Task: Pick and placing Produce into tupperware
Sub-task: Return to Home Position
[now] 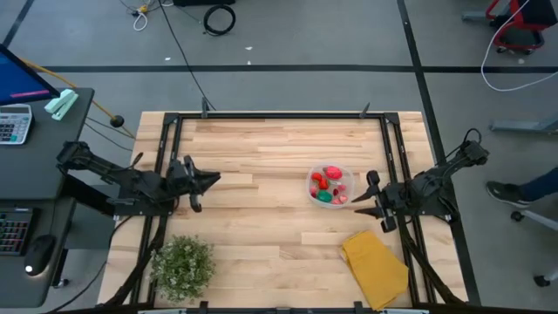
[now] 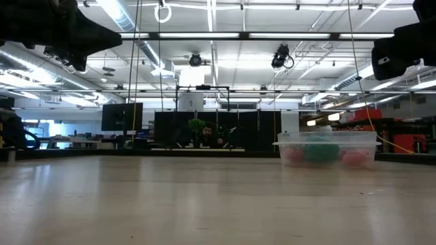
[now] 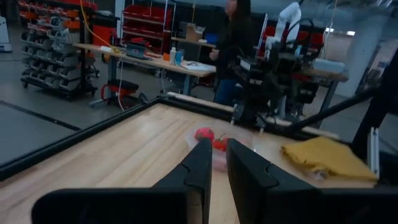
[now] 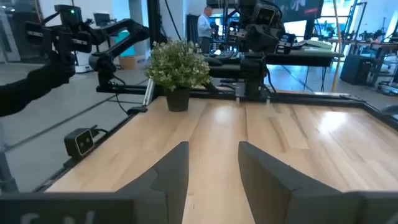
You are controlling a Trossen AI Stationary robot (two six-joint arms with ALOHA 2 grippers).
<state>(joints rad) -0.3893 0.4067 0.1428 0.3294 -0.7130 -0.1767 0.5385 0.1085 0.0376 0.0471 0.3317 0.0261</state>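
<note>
The tupperware (image 1: 342, 171), a small round clear tub, stands right of the table's middle with red, pink and green produce (image 1: 329, 185) inside; the low view shows it (image 2: 327, 150) resting flat on its base. My right gripper (image 1: 362, 199) hovers open just right of the tub, nothing between its fingers (image 4: 214, 162). My left gripper (image 1: 214, 179) hovers at the table's left side, well away from the tub. It points level toward the tub, with only a narrow empty gap between its fingers (image 3: 219, 155). Red produce (image 3: 204, 133) shows beyond those fingers.
A potted leafy plant (image 1: 183, 264) stands near the front left corner. A folded yellow cloth (image 1: 375, 262) lies front right, below the tub. Black frame rails (image 1: 279, 115) edge the table. Bare wood lies between the two grippers. A person (image 3: 233, 37) stands beyond the table.
</note>
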